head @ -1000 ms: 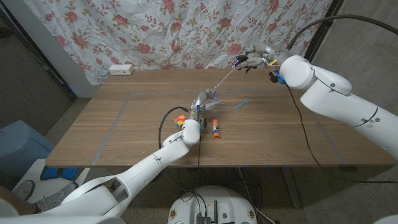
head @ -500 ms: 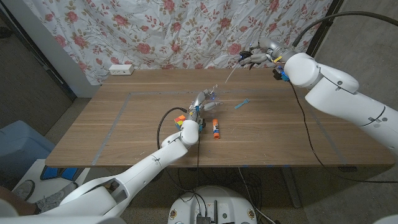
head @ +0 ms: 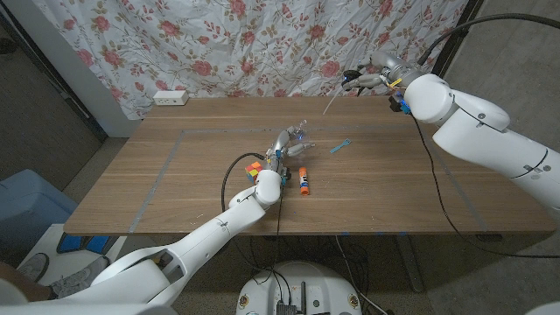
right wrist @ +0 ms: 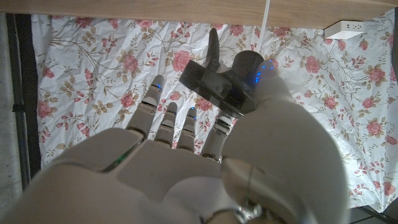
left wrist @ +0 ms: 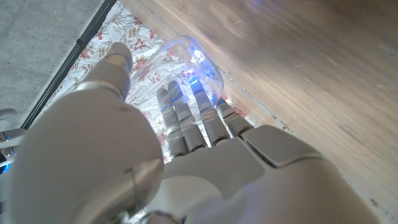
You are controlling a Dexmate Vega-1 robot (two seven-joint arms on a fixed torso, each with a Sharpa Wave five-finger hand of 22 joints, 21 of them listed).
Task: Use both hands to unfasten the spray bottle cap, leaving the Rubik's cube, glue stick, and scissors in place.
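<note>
One clear bottle (head: 294, 136) on table. One black spray cap (head: 357, 80), dip tube trailing, off bottle. One cube (head: 254, 171). One glue stick (head: 303, 182). One blue item (head: 340, 147), likely scissors, too small to tell. One white power strip (head: 171, 98) at far edge. Two robot hands: left (head: 282, 145), right (head: 374, 77).

clear spray bottle (head: 295, 137) upright on table; dark cap (head: 353, 80) off, aloft
</note>
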